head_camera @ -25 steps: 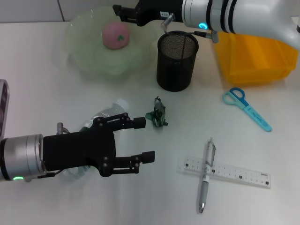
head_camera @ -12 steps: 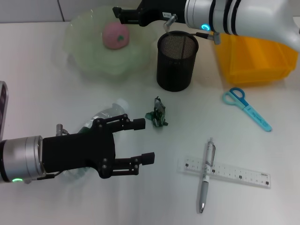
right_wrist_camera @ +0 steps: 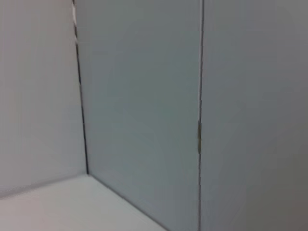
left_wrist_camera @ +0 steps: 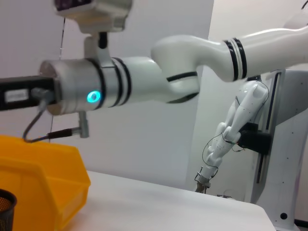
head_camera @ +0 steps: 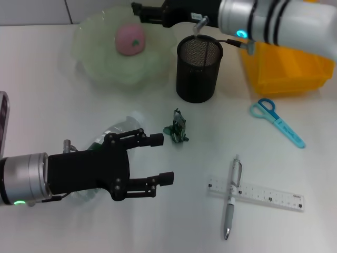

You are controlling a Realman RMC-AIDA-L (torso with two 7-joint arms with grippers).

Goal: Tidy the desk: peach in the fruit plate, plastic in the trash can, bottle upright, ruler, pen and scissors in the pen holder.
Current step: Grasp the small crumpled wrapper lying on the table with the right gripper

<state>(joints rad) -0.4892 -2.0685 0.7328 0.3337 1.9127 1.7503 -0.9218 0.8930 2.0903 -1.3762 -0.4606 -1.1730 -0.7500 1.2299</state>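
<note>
The pink peach (head_camera: 129,40) lies in the pale green fruit plate (head_camera: 95,63) at the back. My right gripper (head_camera: 139,9) hovers open at the plate's far rim, holding nothing. My left gripper (head_camera: 160,158) is open near the front left, its fingers (head_camera: 156,139) spread just past a clear bottle (head_camera: 124,125) that lies on its side, partly hidden under the hand. A crumpled green plastic scrap (head_camera: 176,130) sits beside it. The black mesh pen holder (head_camera: 198,68) stands upright. Blue scissors (head_camera: 276,121) lie to the right. A pen (head_camera: 231,203) lies across a clear ruler (head_camera: 263,195).
A yellow bin (head_camera: 284,68) stands at the back right, behind the pen holder, and shows again as the yellow bin (left_wrist_camera: 43,178) in the left wrist view, under my right arm (left_wrist_camera: 144,82). A device's edge (head_camera: 3,113) sits at the far left. The right wrist view shows grey walls and a bit of the white table top.
My right arm has drawn slightly right and back from above the peach. The left gripper has stayed where it was, open over the bottle.
</note>
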